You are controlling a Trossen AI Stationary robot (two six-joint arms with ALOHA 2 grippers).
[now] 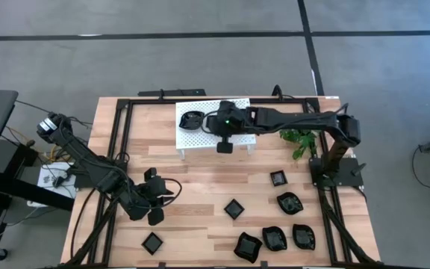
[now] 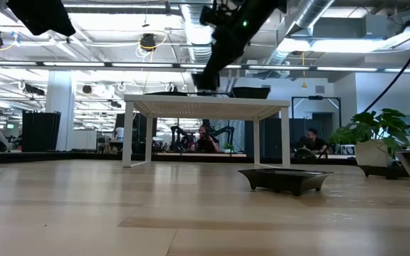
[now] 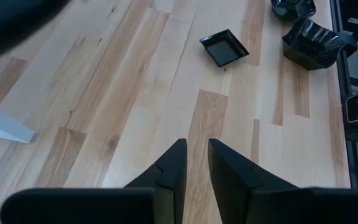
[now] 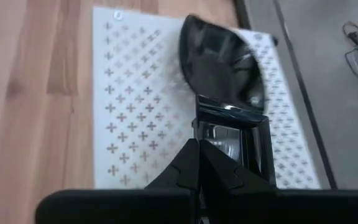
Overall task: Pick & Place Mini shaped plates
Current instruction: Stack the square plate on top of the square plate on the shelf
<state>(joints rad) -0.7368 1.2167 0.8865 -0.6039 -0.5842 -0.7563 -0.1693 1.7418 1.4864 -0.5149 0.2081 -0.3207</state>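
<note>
My right gripper (image 4: 199,149) is over the white perforated rack (image 1: 200,140), shut on a square glossy black mini plate (image 4: 232,140). In the low view the gripper (image 2: 206,80) is just above the rack top. Ahead of it a rounded black plate (image 4: 219,62) lies on the rack (image 4: 135,112). Several more black plates lie on the wood, among them square ones (image 1: 234,208) (image 1: 152,243) and wavy ones (image 1: 290,202) (image 1: 275,237). My left gripper (image 3: 196,168) hovers over bare wood at the near left (image 1: 163,196), its fingers a little apart with nothing between them. My right gripper pinches the square plate by its rim (image 4: 202,127), at the corner nearest the fingers. The fingers slant downward, coming from the table's right. The plate juts out ahead of the fingertips and to their far side, over the rack; whether it is clear of the rack cannot be told.
A green potted plant (image 1: 298,140) stands right of the rack. Black frame rails run along the table's edges (image 1: 122,149). Ahead of the left gripper lie a square plate (image 3: 224,48) and a wavy plate (image 3: 316,42). People sit in the room beyond the table (image 2: 205,139).
</note>
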